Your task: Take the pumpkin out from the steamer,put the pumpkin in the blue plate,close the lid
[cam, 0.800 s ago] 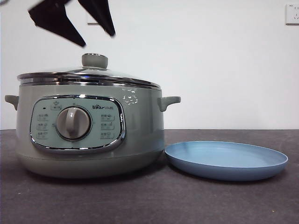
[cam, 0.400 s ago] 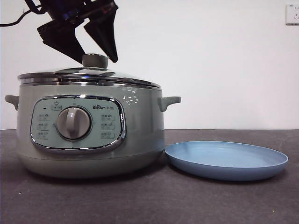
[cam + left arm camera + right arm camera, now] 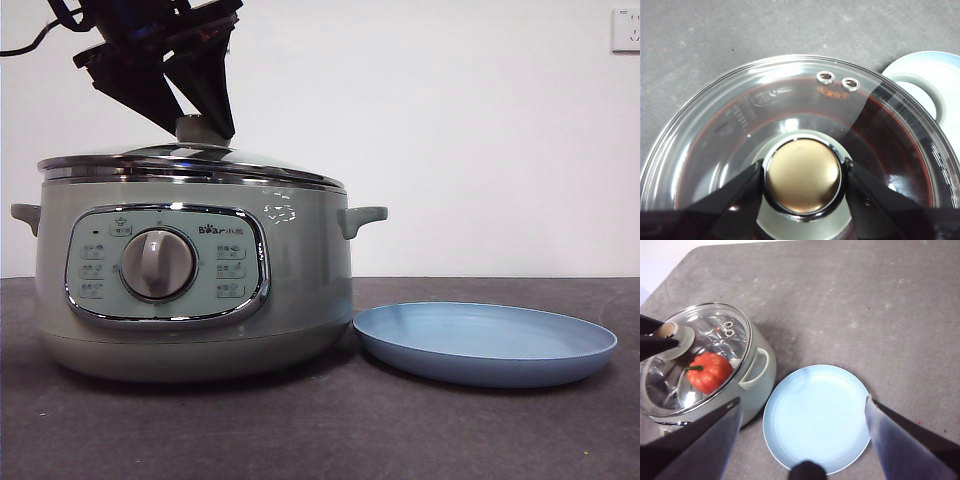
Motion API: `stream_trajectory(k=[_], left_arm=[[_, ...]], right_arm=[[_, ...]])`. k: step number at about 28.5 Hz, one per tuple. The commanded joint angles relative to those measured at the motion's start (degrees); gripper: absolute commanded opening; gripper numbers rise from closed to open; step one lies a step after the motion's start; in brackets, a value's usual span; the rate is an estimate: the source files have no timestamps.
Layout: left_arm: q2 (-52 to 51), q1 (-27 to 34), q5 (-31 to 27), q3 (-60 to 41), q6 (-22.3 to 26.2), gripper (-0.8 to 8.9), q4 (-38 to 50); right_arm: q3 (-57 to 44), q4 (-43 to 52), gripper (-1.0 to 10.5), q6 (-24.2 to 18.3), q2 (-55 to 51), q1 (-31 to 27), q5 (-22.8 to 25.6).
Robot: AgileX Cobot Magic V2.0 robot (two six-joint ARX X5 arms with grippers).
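Under my left gripper (image 3: 802, 175): steamer (image 3: 190, 290), lid (image 3: 790, 145) on, jaws touching both sides of the knob (image 3: 802, 174). I'd clamp firmly, lift straight. Pumpkin (image 3: 709, 371) sits inside; right gripper (image 3: 802, 412) hangs wide above the plate (image 3: 815, 415).

In the front view the pumpkin cannot be seen at all: the steamer (image 3: 190, 290) wall and the low angle onto the lid (image 3: 190, 158) hide it. The left gripper (image 3: 190, 125) covers part of the lid's knob there, and its upper body runs off the top edge. In the left wrist view the near part of the lid (image 3: 790, 100) is cut off and the gripper's jaws mask the glass beside the knob (image 3: 802, 175). In the right wrist view the pumpkin (image 3: 709, 371) shows only through reflective glass, its green stem visible on the left, and the steamer's (image 3: 752, 385) control panel faces away. The panel's button labels are too small to read.
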Motion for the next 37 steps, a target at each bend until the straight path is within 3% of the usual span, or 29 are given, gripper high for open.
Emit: stream_trajectory(k=[1,8,14,25,33,37], left_arm=[[-0.35,-0.24,0.98,0.15,1.01,-0.09,-0.42],[-3.43,-0.24,0.7,1.62,0.98,-0.09,0.13],[-8.96,-0.24,-2.47,2.93,0.94,-0.09,-0.13],[-24.61,-0.24,-15.17,2.97,1.03,-0.09,-4.72],[-35.58,-0.24,-25.4,3.19,1.03,-0.09,-10.75],[-40.7,-0.24,-30.1,3.19,1.03,-0.09,-14.1]], right_arm=[[0.17,0.07,4.1,0.35,0.13,0.11,0.04],[0.17,0.44,4.1,0.81,0.42,0.24,-0.39],[0.17,1.88,4.1,1.51,2.8,3.1,-4.63],[1.88,10.03,4.1,2.32,15.08,18.71,-4.33],[14.71,7.89,4.2,1.36,31.23,28.17,-3.28],[27.3,1.55,5.2,-0.94,41.35,33.14,3.26]])
